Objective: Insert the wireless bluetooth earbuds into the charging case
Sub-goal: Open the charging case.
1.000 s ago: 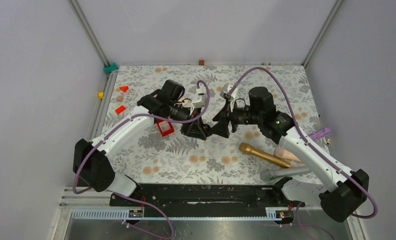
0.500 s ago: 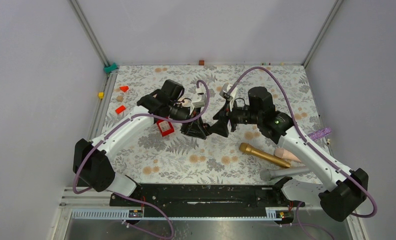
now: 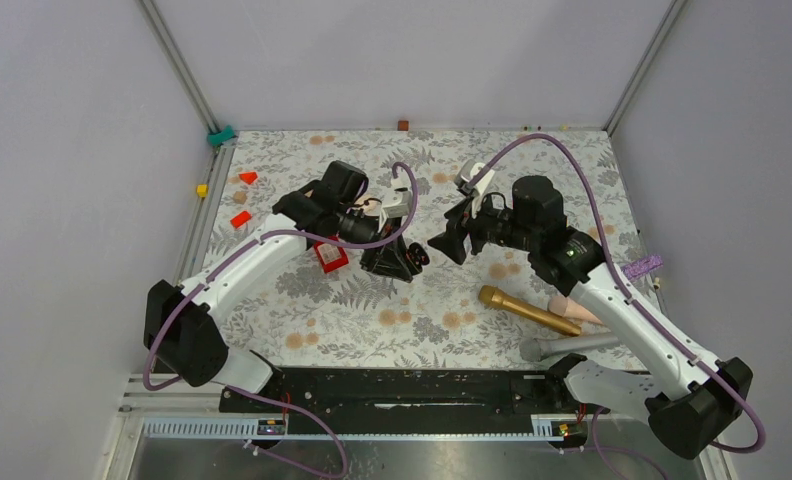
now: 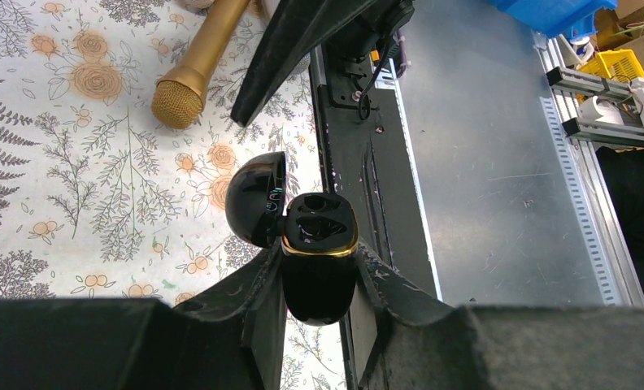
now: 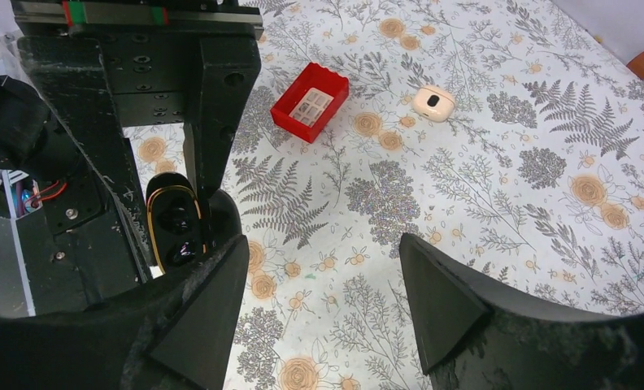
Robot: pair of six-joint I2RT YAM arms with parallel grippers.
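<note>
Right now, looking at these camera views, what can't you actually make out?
- Charging case wells: black on black in both wrist views, so it is unclear whether earbuds sit inside.
- Red box contents: too small in the right wrist and top views.
- Gold microphone: cut off by the top edge of the left wrist view.
- Pale oval item: too small to tell whether it is an earbud.

Left pincer [image 4: 319, 272] clamped on charging case [image 4: 319, 234], right pincer [image 5: 323, 248] spread wide, hovering nearby
</note>
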